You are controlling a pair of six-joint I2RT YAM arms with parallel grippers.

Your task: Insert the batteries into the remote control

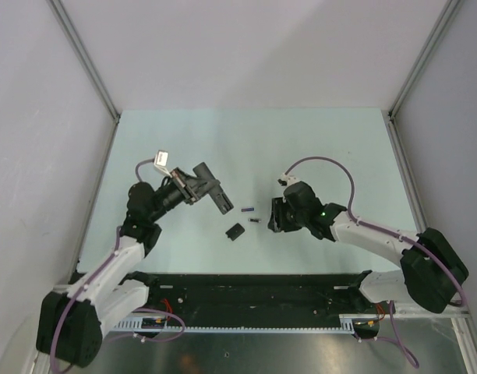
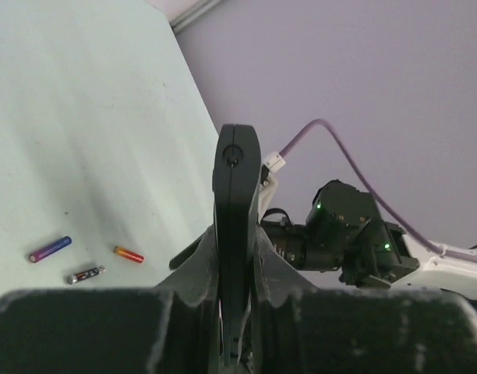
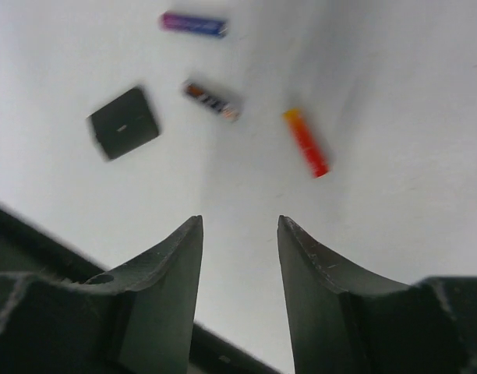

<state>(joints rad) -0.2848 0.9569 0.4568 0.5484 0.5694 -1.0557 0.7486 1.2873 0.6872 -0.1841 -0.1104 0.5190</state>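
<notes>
My left gripper (image 1: pixel 203 185) is shut on the slim black remote control (image 1: pixel 217 195) and holds it above the table. In the left wrist view the remote (image 2: pixel 235 195) stands on edge between the fingers (image 2: pixel 190 269). The small black cover (image 1: pixel 235 231) lies on the table. The blue-purple battery (image 3: pixel 193 24), the dark battery (image 3: pixel 212 100) and the red battery (image 3: pixel 305 142) lie loose ahead of my right gripper (image 3: pixel 238 222), which is open and empty, low over the table. The cover (image 3: pixel 123 122) lies to the left of them. The batteries also show in the left wrist view (image 2: pixel 86 274).
A black rail (image 1: pixel 246 290) runs along the near edge between the arm bases. Metal frame posts (image 1: pixel 86 66) and grey walls enclose the pale green table (image 1: pixel 246 148). The right arm (image 2: pixel 355 238) shows beyond the remote.
</notes>
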